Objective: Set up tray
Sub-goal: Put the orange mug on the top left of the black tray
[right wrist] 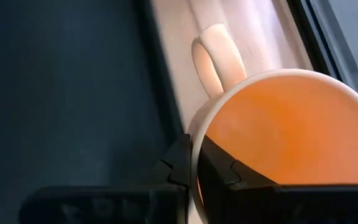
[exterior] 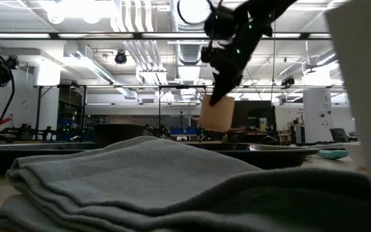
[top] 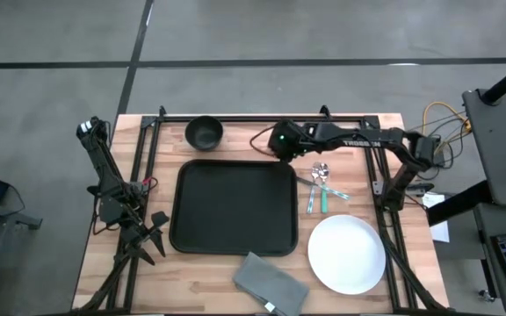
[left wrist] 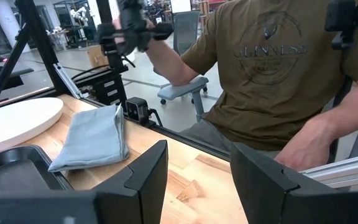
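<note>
The black tray (top: pixel 234 206) lies flat in the middle of the table. My right gripper (top: pixel 284 142) hangs over the tray's far right corner, shut on a mug (exterior: pixel 216 115) that is cream outside and orange inside (right wrist: pixel 278 137). In the high view the gripper hides the mug. The mug's handle (right wrist: pixel 219 59) is near the fingers. My left gripper (left wrist: pixel 197 180) is open and waits raised near the table's left near side (top: pixel 152 233), touching nothing. My right gripper pinches the mug's rim (right wrist: pixel 194 140) a short way round from the handle, with one finger inside the cup and one outside. The fingers (right wrist: pixel 224 168) come from above, pointing down. The mug hangs below them, lifted clear above the tray's edge (exterior: pixel 216 129).
A black bowl (top: pixel 205 132) sits beyond the tray's far edge. Cutlery (top: pixel 319 186) lies right of the tray, with a white plate (top: pixel 347 253) nearer. A folded grey napkin (top: pixel 271 281) lies at the near edge. A person in an olive shirt (left wrist: pixel 272 68) sits beyond that edge.
</note>
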`<state>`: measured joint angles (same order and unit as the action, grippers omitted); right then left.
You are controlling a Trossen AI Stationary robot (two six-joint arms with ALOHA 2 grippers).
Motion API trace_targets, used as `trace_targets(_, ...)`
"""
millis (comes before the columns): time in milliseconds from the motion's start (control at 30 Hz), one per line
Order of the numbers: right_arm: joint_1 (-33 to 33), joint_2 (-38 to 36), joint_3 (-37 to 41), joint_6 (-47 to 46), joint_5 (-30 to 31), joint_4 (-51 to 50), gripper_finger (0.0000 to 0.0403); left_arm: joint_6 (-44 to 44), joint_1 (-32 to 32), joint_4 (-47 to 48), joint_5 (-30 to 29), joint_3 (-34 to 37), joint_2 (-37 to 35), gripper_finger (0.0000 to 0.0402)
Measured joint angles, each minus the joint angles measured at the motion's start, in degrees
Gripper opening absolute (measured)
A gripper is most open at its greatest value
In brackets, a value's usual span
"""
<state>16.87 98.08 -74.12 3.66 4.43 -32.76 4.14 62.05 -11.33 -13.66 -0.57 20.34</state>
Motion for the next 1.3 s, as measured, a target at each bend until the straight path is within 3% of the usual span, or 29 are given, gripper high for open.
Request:
trace_targets(333,-8.37,0.14,-4.57,1.41,-0.04,0.07,0.0009,0.0,0.01,-0.01,0.0,0.0,0.0,0.0155)
trace_targets(700,-9.39,3.28,-5.93,3.48,-0.72,4.66,0.0009,0.0,0.0,0.0,-0.01,0.0,-0.02,0.0155)
trace_targets(1100,-9.83,14.98,-18.92,7.06,-4.89,4.56,0.0008,0.0,0.01,0.0,0.01,0.01,-0.02,0.0155)
trace_targets(1300,-10.65,22.96,-29.35,10.36,-6.58,4.71,0.0008,0.0,0.0,0.0,0.01,0.0,-0.01,0.0155)
